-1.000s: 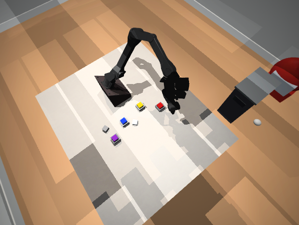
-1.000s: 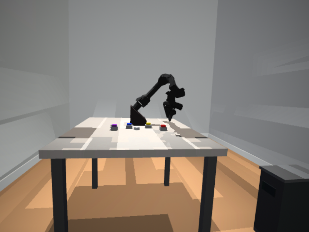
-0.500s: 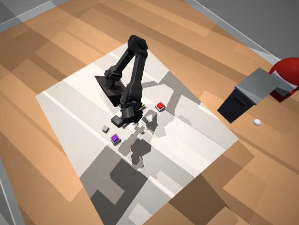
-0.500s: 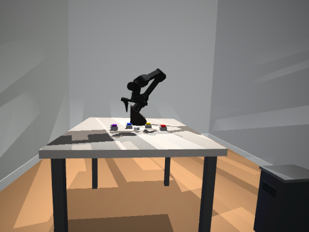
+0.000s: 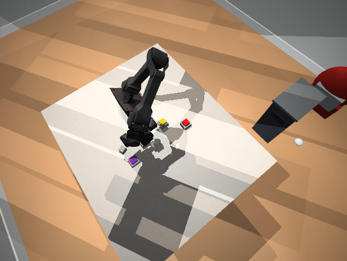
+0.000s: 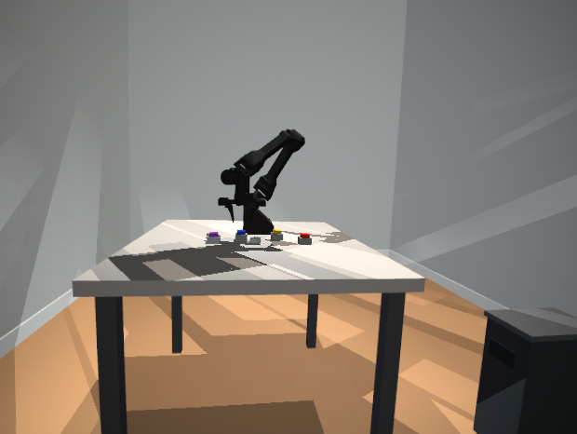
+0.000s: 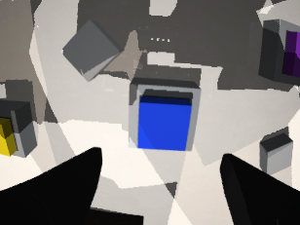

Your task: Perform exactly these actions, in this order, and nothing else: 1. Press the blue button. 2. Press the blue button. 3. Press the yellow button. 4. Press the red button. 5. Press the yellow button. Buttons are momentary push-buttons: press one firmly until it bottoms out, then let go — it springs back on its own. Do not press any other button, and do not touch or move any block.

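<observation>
black arm (image 5: pixel 151 90) (image 6: pixel 272 152) | chunky joints | tapered black fingers | brown base plate (image 5: pixel 113 90)

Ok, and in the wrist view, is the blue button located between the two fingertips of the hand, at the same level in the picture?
No, the blue button appears higher in the picture than both fingertips.

Purple button (image 5: pixel 133 160) (image 6: pixel 213 236) (image 7: pixel 292 54), square grey housing, on bench (image 5: pixel 224 157) (image 6: pixel 251 287). Small grey block (image 5: pixel 122 149) (image 7: pixel 277 156), near it. Second grey block (image 5: pixel 156 142) (image 6: pixel 254 240) (image 7: pixel 91 50), same bench. Dark cabinet (image 5: pixel 275 120) (image 6: pixel 508 377), grey top. Rounded red object (image 5: pixel 333 82), beside cabinet. White ball (image 5: pixel 298 141), on wood floor (image 5: pixel 280 185) (image 6: pixel 261 368).
</observation>
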You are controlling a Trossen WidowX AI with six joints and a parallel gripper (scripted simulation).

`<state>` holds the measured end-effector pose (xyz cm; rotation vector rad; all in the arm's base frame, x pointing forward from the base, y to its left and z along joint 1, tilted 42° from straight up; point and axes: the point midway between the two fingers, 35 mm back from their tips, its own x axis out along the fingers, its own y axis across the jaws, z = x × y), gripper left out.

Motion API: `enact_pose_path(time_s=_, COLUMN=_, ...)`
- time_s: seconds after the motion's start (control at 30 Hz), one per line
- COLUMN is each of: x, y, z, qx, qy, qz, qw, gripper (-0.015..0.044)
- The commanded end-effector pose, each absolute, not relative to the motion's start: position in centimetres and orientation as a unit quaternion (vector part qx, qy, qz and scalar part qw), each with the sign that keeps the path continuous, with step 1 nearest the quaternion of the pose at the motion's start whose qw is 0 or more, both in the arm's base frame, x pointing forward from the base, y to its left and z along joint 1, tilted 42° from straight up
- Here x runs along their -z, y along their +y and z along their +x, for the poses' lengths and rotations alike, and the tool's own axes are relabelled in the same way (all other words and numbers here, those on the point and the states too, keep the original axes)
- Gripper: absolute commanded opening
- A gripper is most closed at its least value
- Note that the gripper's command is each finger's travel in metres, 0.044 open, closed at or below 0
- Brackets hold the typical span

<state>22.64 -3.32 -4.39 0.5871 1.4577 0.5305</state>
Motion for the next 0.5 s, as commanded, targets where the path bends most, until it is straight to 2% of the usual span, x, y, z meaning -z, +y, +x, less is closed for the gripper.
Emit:
enact_pose_path(time_s=0.0, x=4.84, y=-3.06, z=22.84, qx=-0.232, qy=0.643, qz=0.264, qw=0.68, gripper=0.0138)
enact_pose_path(time_s=0.17, x=4.84, y=-3.06, z=22.84, qx=-0.232, qy=0.643, qz=0.264, qw=0.68, gripper=0.002)
enact_pose_path(time_s=0.47, x=4.93, y=-2.99, z=22.86, qx=-0.232, qy=0.643, qz=0.264, qw=0.68, gripper=0.002)
